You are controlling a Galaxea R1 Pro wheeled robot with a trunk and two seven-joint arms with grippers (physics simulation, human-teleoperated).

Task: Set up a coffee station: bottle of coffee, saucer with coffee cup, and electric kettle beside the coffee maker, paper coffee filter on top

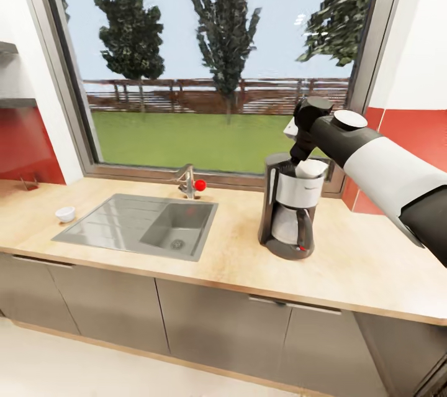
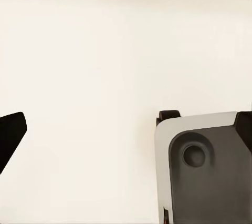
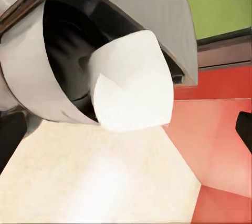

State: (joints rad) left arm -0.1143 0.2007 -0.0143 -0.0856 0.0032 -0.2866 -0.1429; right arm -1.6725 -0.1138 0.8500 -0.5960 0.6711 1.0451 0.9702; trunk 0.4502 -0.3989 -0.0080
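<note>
Under the window, the wood-grain surface (image 1: 347, 254) carries the coffee maker (image 1: 290, 207). Our right tool (image 1: 302, 155) hangs open above it, the paper coffee filter (image 3: 134, 82) resting tilted on its top, apparently released; our left tool is open and empty.

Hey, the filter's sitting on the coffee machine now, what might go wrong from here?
The paper coffee filter sits tilted, overhanging the rim of the coffee maker, so it may slide off onto the countertop. The right gripper hangs just above it; pulling away carelessly might brush the filter loose.
</note>
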